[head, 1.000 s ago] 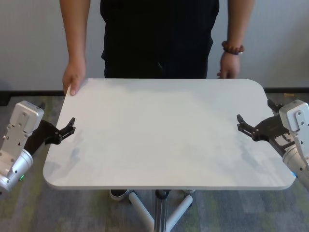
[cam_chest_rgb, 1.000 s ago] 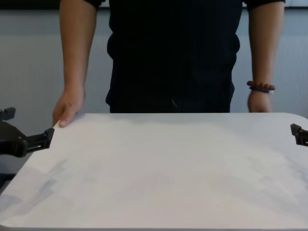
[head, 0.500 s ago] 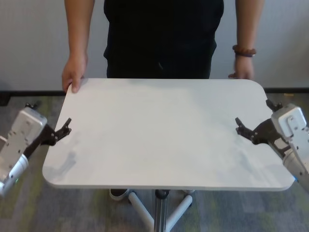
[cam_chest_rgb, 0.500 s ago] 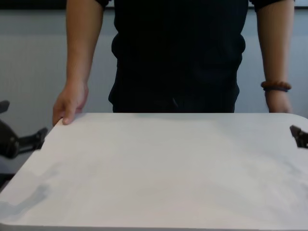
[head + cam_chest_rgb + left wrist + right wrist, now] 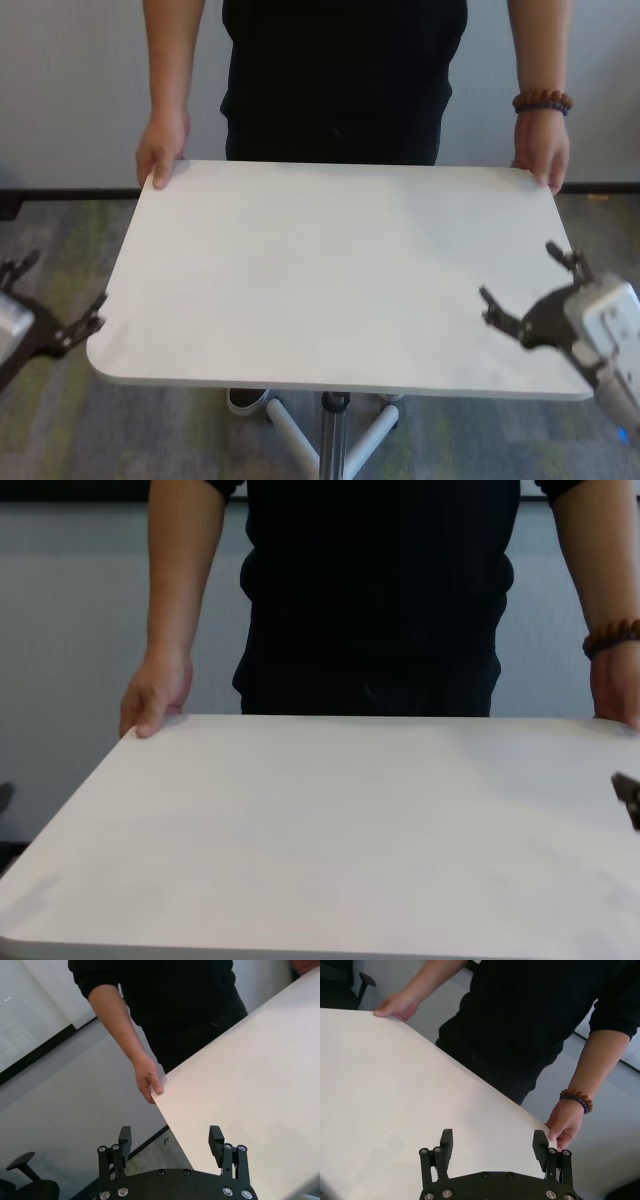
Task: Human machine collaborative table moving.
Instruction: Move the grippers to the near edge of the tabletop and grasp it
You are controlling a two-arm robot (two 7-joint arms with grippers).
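Head view: the desk (image 5: 330, 270) is gripped by the human (image 5: 340, 70) at both far corners, one human hand (image 5: 160, 150) on the corner ahead of the left hand, the braceleted one (image 5: 542, 152) on the corner ahead of the right hand.

The left hand (image 5: 75, 330) sits just outside the desk's near corner, fingers spread wide, nothing held. In its wrist view the desk edge runs between the two fingers, but no pad contact is seen. The right hand (image 5: 530, 300) hangs over the desk's side edge near the other near corner, also wide open and empty; one fingertip is seen over the top surface.

Risks, judged:
- Neither robot hand is closed on the desk. If the human pulls or lifts now, the load is carried on one side only; tilt or swivel on the centre post (image 5: 330, 440) is likely.
- If the left hand is closed from where it sits, the rounded corner may be caught instead of the straight edge, and slip is expected on the thin, smooth top.
- Uneven closing of the two hands would twist the desk against the human's grip.
- Human fingers wrap the far edge; a sudden push toward them could pinch.

Count: 1 desk, 1 human, 2 human hands, 1 bracelet (image 5: 541, 101), 2 robot hands, 1 centre post.
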